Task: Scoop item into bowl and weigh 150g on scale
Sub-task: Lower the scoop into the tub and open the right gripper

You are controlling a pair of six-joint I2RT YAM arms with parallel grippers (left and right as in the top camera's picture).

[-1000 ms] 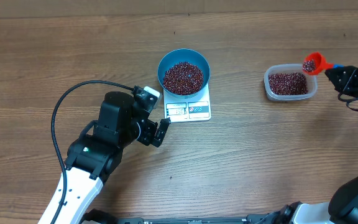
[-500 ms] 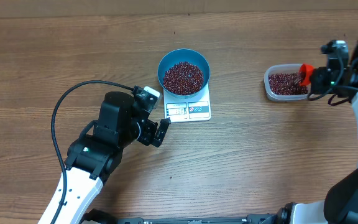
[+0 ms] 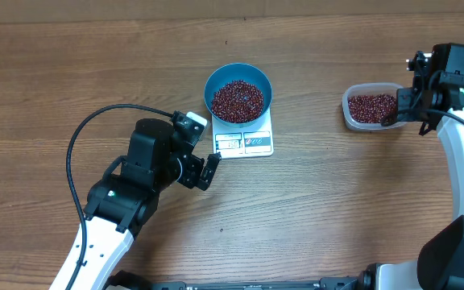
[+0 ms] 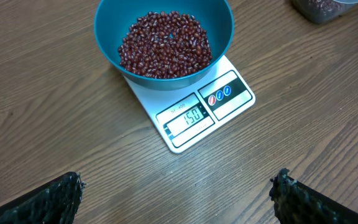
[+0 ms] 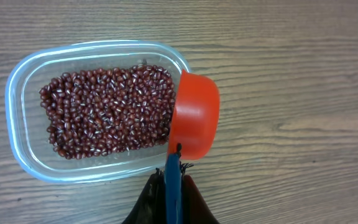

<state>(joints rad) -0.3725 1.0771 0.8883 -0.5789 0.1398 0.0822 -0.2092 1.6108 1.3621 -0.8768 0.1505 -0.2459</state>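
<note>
Beans (image 4: 165,46) in your blue bowl (image 4: 106,31) hit target on the scale (image 4: 191,118); left gripper (image 4: 176,186) gapes empty, right gripper (image 5: 171,186) pinches the red scoop (image 5: 194,115).

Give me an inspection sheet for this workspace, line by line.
Surface: wooden table, brown grain.
Job's things: blue bowl of beans sits on the white scale; its display reads 150.
Clutter: clear tub holding more beans; one tiny dark speck beyond the bowl, too small to identify.
Grippers: left gripper open and empty, near the scale; right gripper shut on the blue handle of a red scoop, which is tipped sideways at the tub's rim.
Cables: black cable loops beside the left arm.
Surroundings: nothing seen.
</note>
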